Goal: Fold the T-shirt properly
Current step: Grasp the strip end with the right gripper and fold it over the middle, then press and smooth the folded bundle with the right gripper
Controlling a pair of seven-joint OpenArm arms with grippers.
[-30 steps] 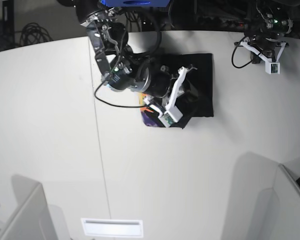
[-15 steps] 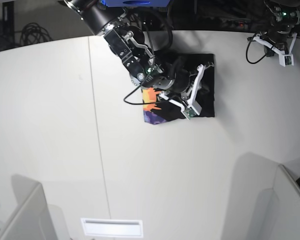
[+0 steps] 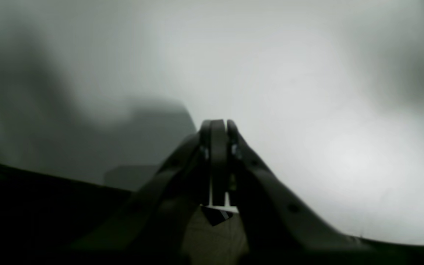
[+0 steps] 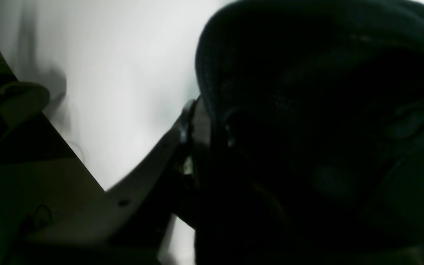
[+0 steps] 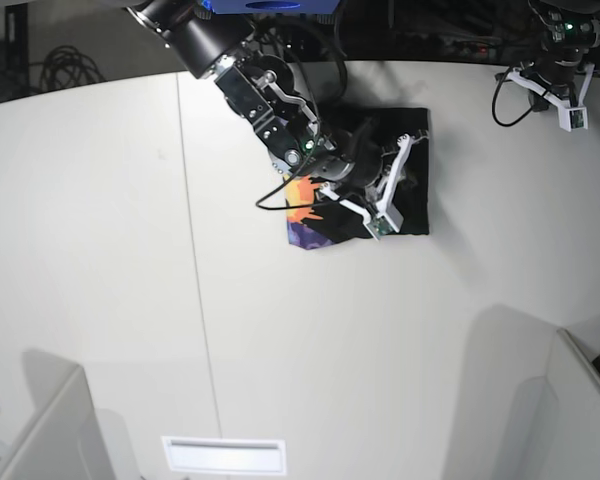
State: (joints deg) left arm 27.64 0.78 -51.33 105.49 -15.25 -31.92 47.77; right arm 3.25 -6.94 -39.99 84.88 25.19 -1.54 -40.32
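Base view, near edge: bare white table [image 5: 310, 360], nothing on it in front of the work.

Mid-table: the T-shirt [image 5: 412, 205] lies as a compact black packet, roughly rectangular, toward the far middle of the table. At its near-left corner a patch of the orange-and-purple print [image 5: 302, 225] shows, so that corner is not tucked under.

The right gripper [image 5: 380, 195] is well above the packet, white fingers [image 5: 392, 180] over the black cloth, arm reaching in from the far left. In the right wrist view dark cloth fills most of the frame against one finger [image 4: 168, 147]; the other finger is hidden, so whether the jaws pinch the fabric or stand spread cannot be told.

Far right: the left gripper [image 5: 565, 95] hangs near the far right edge of the table, well apart from the shirt. In its wrist view the jaws are pressed together with nothing between them [image 3: 217, 147], only blurred table beyond.

Judgement: late folding step; the right arm is probably laying a final fold over the packet, though the dark view allows no certainty. The next move calls for letting go of the cloth cleanly, lifting straight off without dragging the top layer, then checking the exposed print corner and squaring the edges.
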